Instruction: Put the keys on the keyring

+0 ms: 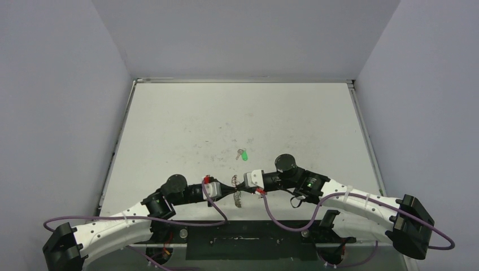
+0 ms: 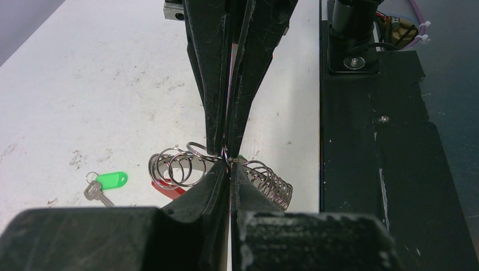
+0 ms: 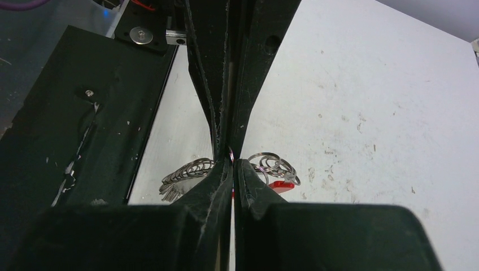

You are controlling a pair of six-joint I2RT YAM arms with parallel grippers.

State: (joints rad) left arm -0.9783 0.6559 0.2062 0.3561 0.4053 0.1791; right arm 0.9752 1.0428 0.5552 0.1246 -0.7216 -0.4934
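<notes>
White, scuffed table [image 1: 226,113] fills your top view. Your left gripper [image 2: 229,169] and right gripper [image 3: 231,165] meet tip to tip, each clamped tight on the keyring [image 2: 181,167]. The pinched stretch is hidden between the pads, and the red segment [image 2: 168,189] shows only partly beside the left fingers. The keys [image 2: 104,185] lie loose on the table, ahead of the grippers' tips, apart from the ring.

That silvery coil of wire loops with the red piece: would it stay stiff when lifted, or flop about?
Probably floppy: the silvery coil of wire loops splays loosely to both sides of the pinch. Likely light too, being thin open wire.
</notes>
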